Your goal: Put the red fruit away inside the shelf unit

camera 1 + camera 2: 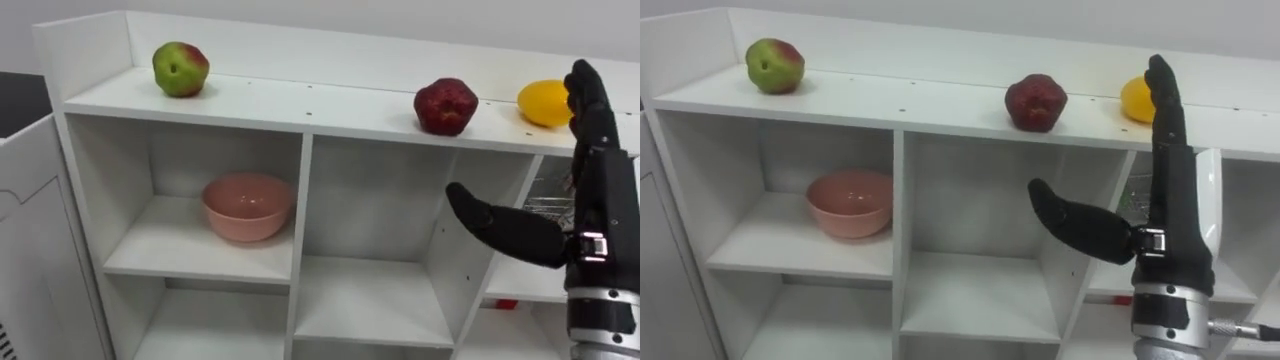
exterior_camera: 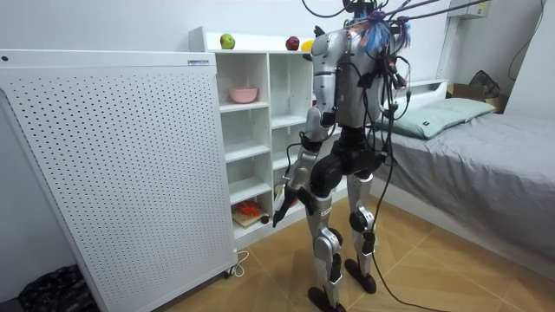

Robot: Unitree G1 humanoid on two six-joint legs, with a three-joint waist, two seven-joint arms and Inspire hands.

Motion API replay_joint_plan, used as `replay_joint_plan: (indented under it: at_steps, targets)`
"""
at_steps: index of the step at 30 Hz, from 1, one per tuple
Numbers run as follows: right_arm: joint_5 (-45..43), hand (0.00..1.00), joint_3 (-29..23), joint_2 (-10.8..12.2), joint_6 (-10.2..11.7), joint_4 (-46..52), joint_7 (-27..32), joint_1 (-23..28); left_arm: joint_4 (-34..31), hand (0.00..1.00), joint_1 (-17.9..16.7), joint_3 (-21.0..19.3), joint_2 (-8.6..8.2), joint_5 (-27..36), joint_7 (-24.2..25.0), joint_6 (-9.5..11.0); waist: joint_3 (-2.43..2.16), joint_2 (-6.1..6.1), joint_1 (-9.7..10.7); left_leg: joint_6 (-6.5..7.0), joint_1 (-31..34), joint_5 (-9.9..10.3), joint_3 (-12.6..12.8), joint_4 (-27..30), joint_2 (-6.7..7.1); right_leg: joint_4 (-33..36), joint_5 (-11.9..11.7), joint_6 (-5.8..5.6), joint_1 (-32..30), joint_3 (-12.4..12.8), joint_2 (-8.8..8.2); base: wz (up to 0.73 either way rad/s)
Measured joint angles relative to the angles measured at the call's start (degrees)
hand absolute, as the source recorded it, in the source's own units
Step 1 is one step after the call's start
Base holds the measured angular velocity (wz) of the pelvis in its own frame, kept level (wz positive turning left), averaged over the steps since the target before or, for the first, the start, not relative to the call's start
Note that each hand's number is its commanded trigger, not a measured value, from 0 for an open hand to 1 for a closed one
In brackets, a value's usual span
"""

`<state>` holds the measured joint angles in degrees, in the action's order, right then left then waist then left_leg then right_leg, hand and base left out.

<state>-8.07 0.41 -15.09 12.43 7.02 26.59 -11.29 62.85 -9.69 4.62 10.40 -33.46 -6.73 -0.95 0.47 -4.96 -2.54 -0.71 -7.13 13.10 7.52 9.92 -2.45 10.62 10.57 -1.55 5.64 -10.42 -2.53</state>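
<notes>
Three fruits lie along the top of the white closet (image 1: 300, 108): a green-red apple (image 1: 180, 68) at the left, a dark red fruit (image 1: 445, 105) in the middle and a yellow fruit (image 1: 543, 102) at the right. My right hand (image 1: 600, 200) is raised in front of the right column, open, with the fingers straight up and the thumb spread to the left. Its fingertips (image 1: 583, 80) overlap the yellow fruit's right edge; I cannot tell whether they touch it. My left hand (image 2: 279, 212) hangs low at my side in the room view. I stand facing the closet.
A pink bowl (image 1: 248, 205) sits in the upper left compartment. A wire rack (image 1: 548, 195) shows in the right compartment behind my hand. Orange items (image 2: 249, 211) lie on a low shelf. A white perforated panel (image 2: 113, 165) stands left of the closet, a bed (image 2: 468, 130) to my right.
</notes>
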Motion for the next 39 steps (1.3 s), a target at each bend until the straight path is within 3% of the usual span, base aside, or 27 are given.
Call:
replay_joint_plan:
  at_steps: [7,12,16,22,27,39]
  targets:
    - [0.1,0.00,-1.8,0.0,-1.8,-1.3,-0.6,0.0,-0.7,0.00,-0.3,-0.8,-0.19,-1.6,0.9,-1.5,-0.19,-0.19,-1.1,0.00,0.7,0.0,-0.5,0.4,0.04,0.0,0.0,0.00,-0.1,-0.8,-0.11,0.03]
    - [0.9,0.00,-1.8,0.0,-2.6,-1.3,-1.7,-0.2,-1.0,0.00,-0.7,-1.6,-0.23,-2.5,1.4,-1.7,-0.52,-0.63,-1.5,0.00,0.8,0.0,-0.7,0.4,0.06,0.0,0.0,0.00,0.1,-1.1,-0.15,0.00]
    - [1.7,0.00,-1.8,-0.2,-2.6,-2.2,-3.0,-2.6,-1.4,0.00,-0.8,-1.8,-0.24,-3.3,2.6,-1.7,-0.52,-0.77,-1.7,0.02,0.6,0.0,-0.8,0.5,0.11,0.0,0.0,0.00,0.3,-1.3,-0.23,0.01]
    - [3.3,0.00,-1.7,-1.1,-2.6,-6.1,-4.4,-4.9,-3.6,0.00,-1.2,-2.2,-0.17,-3.6,2.8,-1.7,-0.28,-1.16,-2.5,0.04,0.4,0.0,-1.0,0.8,0.11,0.0,0.0,0.00,0.8,-1.4,-0.29,0.02]
    - [3.2,0.00,-1.7,-1.5,-2.7,-7.6,-5.7,-6.2,-4.0,0.00,-1.4,-2.2,-0.14,-3.7,3.2,-1.7,0.21,-1.01,-2.5,0.04,0.6,0.0,-1.2,0.8,0.10,0.1,0.0,0.00,0.7,-1.6,-0.30,0.00]
    - [3.2,0.00,-1.6,-3.7,-3.2,-8.6,-6.1,-7.7,-4.4,0.00,-1.2,-2.1,0.16,-4.8,3.2,-1.7,0.09,-1.18,-2.5,0.04,1.0,0.0,-1.5,0.6,0.15,0.0,0.0,0.00,0.1,-1.9,-0.31,0.01]
